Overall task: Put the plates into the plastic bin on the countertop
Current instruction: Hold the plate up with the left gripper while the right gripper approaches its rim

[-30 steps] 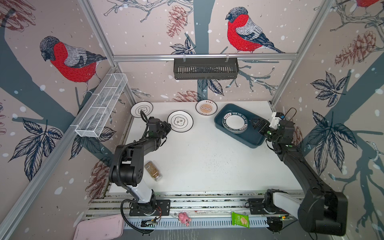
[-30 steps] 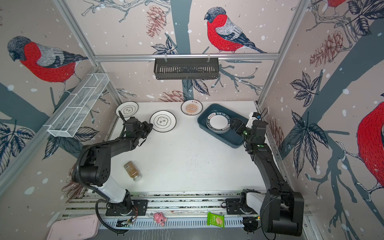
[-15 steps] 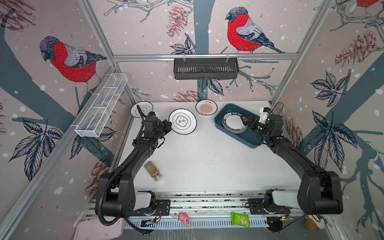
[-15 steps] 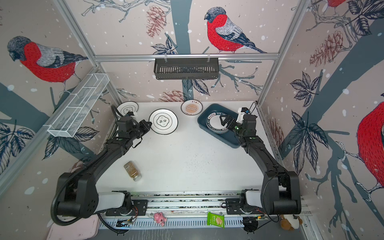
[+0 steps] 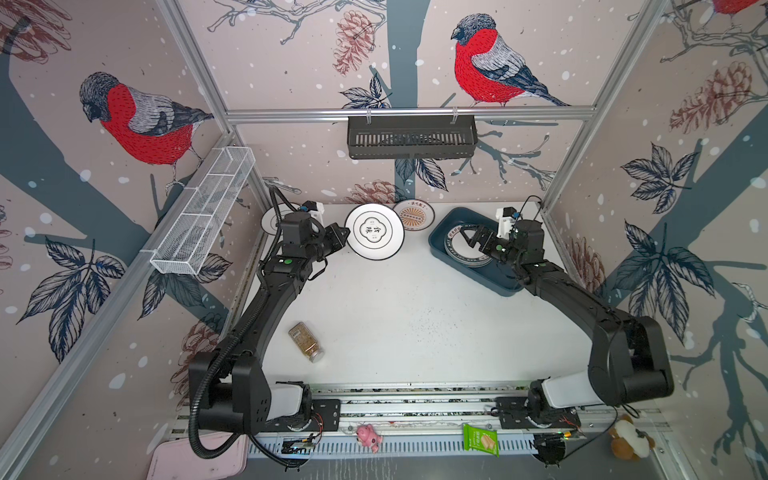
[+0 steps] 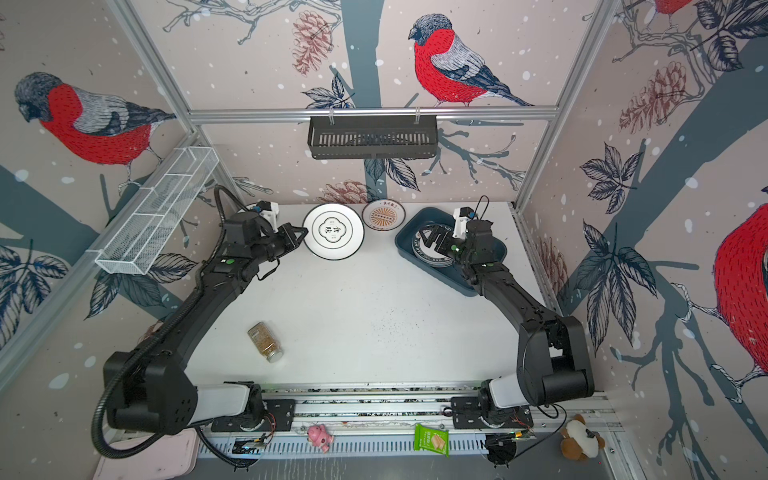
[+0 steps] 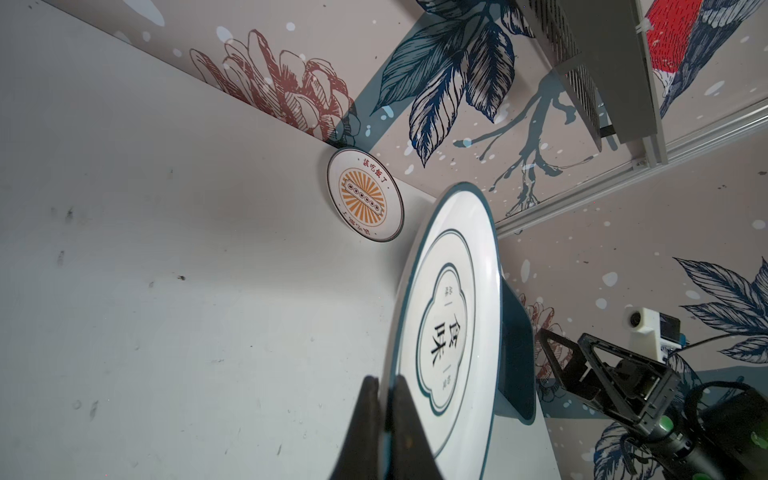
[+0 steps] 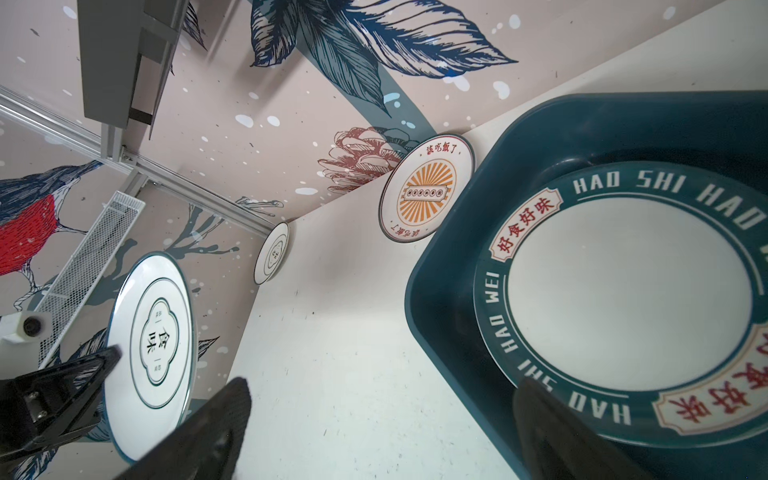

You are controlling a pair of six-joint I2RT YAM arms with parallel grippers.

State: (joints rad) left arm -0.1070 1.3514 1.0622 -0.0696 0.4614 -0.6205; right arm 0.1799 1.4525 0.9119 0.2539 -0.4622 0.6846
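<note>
Left gripper (image 5: 343, 237) pinches the rim of the cloud plate (image 5: 375, 232), lifted off the table (image 5: 395, 311) for carrying; right gripper (image 5: 471, 237) hovers spread and empty above the bin (image 5: 436, 246).

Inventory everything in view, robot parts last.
held plate: one, white, tilted above countertop
cloud plate: one, white, back left
sunburst plate: one, white-orange, by back wall
lettered plates: stack, count unclear, green-rimmed, in plastic bin
plastic bin: one, teal, back right
jar: one, brownish, lying front left
basket: one, black, back rail
wire shelf: one, white, left wall
tray: one, pink, front left
small toy: one, pink, front rail
snack packet: one, green, front rail
plush toy: one, brown, front right
left gripper: one, black, shut on held plate
right gripper: one, black, open above plastic bin
</note>
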